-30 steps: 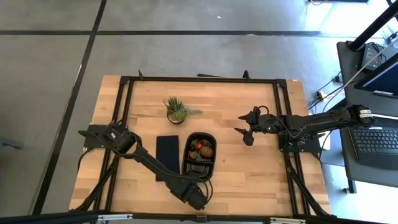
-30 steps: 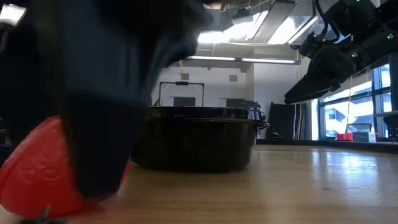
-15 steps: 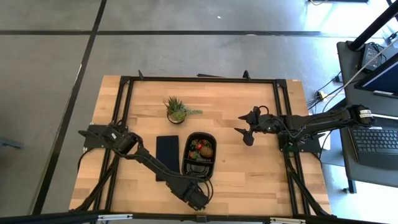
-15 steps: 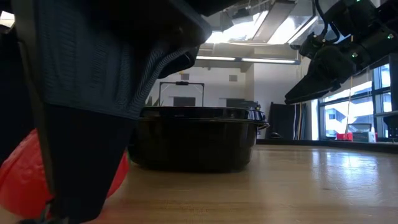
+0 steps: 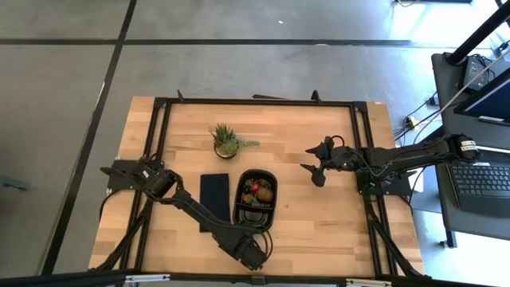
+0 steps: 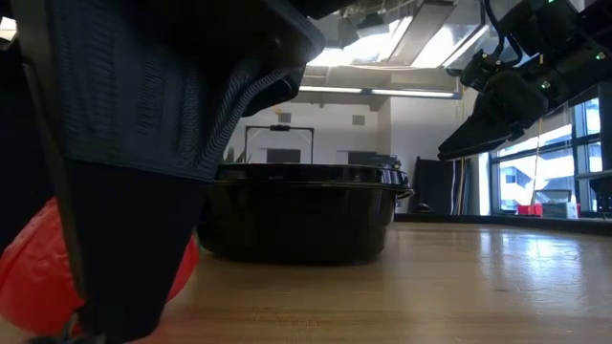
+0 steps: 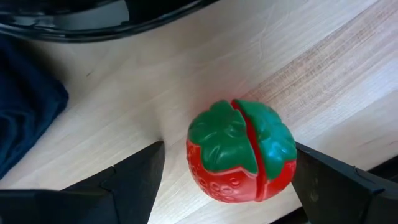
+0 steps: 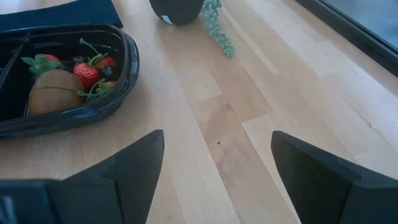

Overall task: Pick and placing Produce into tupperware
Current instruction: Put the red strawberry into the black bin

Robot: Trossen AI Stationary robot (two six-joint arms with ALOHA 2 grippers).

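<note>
A red strawberry [image 7: 242,155] with a green leaf cap lies on the wooden table near its front edge, just in front of the tupperware [image 5: 251,217]. My left gripper [image 7: 229,152] points down over it, open, one finger on each side; the high view hides the berry under the gripper [image 5: 251,253]. In the low view the near finger covers most of the strawberry [image 6: 33,277]. The black tupperware [image 8: 127,68] holds a brown kiwi [image 8: 53,90], strawberries [image 8: 87,71] and dark berries. My right gripper [image 5: 315,169] hangs open above the table, right of the tupperware.
A spiky potted plant [image 5: 227,141] stands behind the tupperware, and a flat dark panel [image 5: 214,199] lies to its left. Black frame rails [image 5: 356,151] run along the table's sides and far edge. Bare wood lies between the tupperware and my right arm.
My left gripper has sunk a little around the strawberry, so its near finger covers more of the berry in the low view; over the last half second it keeps still. The strawberry has stayed in place.
</note>
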